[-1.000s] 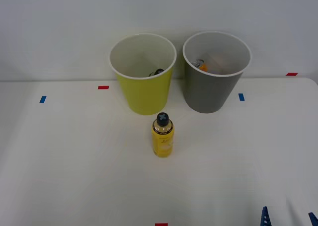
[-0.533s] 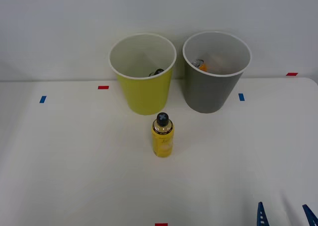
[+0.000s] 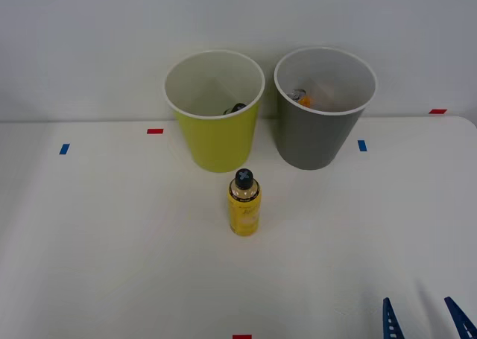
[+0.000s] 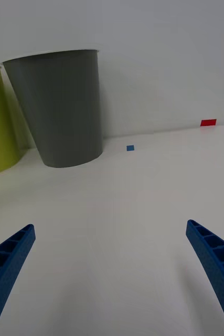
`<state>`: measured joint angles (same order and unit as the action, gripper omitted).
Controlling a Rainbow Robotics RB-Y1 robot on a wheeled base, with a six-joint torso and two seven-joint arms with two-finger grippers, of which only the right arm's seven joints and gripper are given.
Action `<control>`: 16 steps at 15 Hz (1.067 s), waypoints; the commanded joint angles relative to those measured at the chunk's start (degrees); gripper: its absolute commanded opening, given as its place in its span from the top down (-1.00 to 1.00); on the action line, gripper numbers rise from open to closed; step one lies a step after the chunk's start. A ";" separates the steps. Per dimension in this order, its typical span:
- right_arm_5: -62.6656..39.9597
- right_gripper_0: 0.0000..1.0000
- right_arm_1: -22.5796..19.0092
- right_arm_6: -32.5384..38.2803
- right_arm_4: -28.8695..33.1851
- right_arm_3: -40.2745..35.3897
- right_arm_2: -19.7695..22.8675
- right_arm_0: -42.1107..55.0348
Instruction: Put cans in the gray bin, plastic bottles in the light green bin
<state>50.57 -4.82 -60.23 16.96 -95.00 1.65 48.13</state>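
Bottle (image 3: 244, 203) upright at frame centre, well up-left of right gripper (image 3: 423, 320), spread empty at lower-right edge.

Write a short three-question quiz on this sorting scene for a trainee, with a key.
1. True or false: the yellow bottle stands upright on the table, in front of the light green bin.
2. Which bin holds the orange can? A) the light green bin B) the gray bin C) neither
3. Fill in: the right gripper is ____, with nothing between its blue fingers.

Key:
1. True; it stands apart from the bin.
2. B
3. open
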 commanded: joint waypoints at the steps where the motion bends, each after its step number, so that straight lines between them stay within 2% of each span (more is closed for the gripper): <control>1: -0.21 -1.00 -0.01 0.38 -0.35 0.17 -0.24 -0.50; 6: -0.21 -1.00 0.25 0.64 -0.61 0.96 -0.33 -0.94; 10: -0.21 -1.00 0.16 0.73 2.37 0.96 0.02 -1.02; 16: -0.21 -1.00 0.25 0.81 3.34 0.96 0.46 -1.29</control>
<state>50.37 -4.59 -59.43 20.28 -94.05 2.00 46.86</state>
